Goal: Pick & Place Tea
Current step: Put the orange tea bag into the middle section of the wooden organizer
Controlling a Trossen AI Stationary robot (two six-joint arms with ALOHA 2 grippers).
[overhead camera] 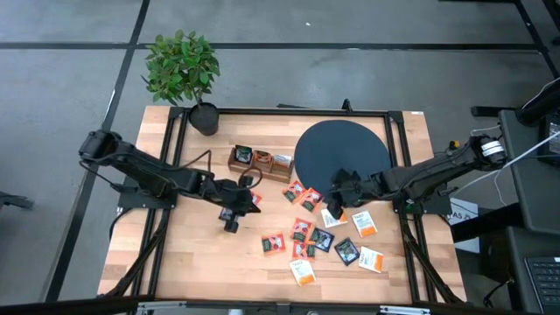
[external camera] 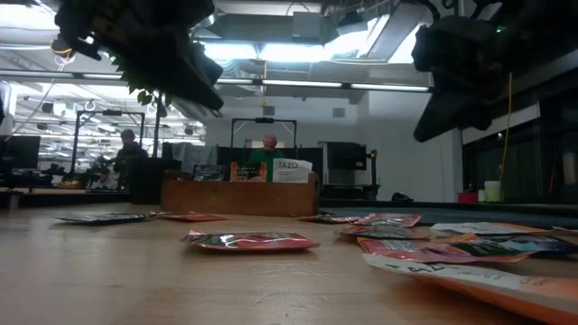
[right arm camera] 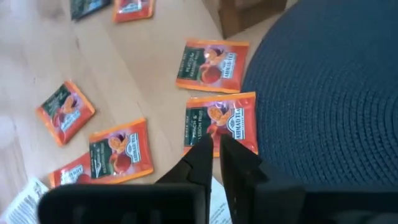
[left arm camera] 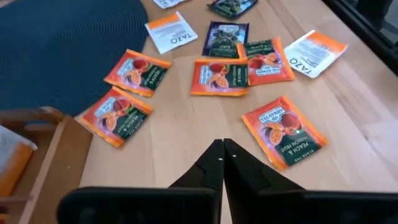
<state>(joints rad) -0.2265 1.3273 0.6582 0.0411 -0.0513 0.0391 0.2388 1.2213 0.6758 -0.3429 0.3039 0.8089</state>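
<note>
Tabletop [overhead camera: 192, 254]: pale wood, potted plant [overhead camera: 182, 70] at the far left corner.
Tea sachets [overhead camera: 325, 238]: scattered flat right of centre, near the black round mat [overhead camera: 341, 153].
Wooden tray [overhead camera: 260, 163]: left of the mat, sachets standing inside.
Right claw [right arm camera: 215, 151]: hovering over a red-orange sachet [right arm camera: 221, 126] by the mat's edge, fingers slightly parted, empty.
Left claw [left arm camera: 222, 155]: pressed together, empty, above the tabletop near the tray.

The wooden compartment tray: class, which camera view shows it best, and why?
The high view: the wooden compartment tray lies whole, compartments and sachets inside visible. The low view shows only its side wall; the wrist views catch just a corner.
</note>
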